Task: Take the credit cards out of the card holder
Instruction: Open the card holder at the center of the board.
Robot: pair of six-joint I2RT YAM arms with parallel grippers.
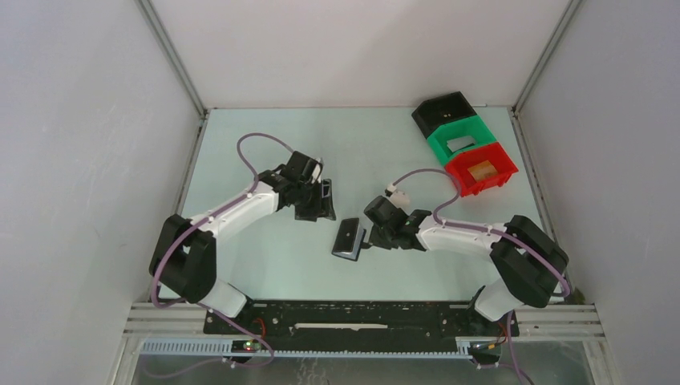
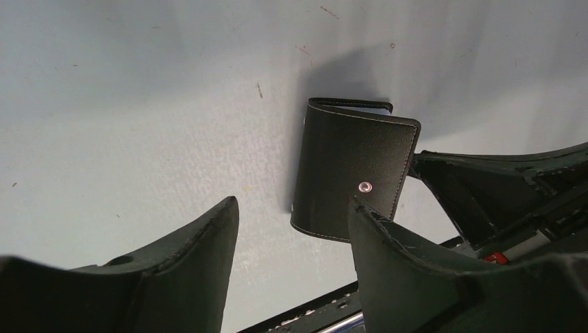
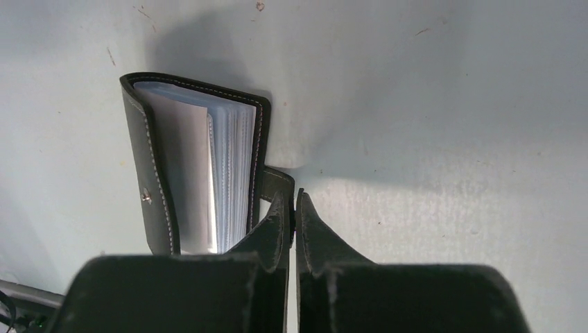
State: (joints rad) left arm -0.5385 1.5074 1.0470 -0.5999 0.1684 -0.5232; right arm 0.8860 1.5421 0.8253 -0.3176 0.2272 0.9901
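Note:
The black card holder [image 1: 349, 239] rests mid-table, partly open. In the right wrist view its covers [image 3: 149, 166] gape, and a stack of pale bluish-white plastic card sleeves shows edge-on between them. My right gripper [image 3: 292, 208] is shut on the small black closure tab [image 3: 277, 182] at the holder's edge. In the top view the right gripper [image 1: 374, 234] sits just right of the holder. My left gripper [image 2: 295, 207] stands open with nothing between its fingers. It is up-left of the holder [image 2: 353, 173], whose outer cover and metal snap face it, apart from both fingers.
Three bins stand in a row at the back right: black [image 1: 443, 112], green [image 1: 461, 138] and red [image 1: 481, 168]. The red one holds an orange-tan piece. White walls close in the table on three sides. The black base rail [image 1: 361, 317] runs along the near edge.

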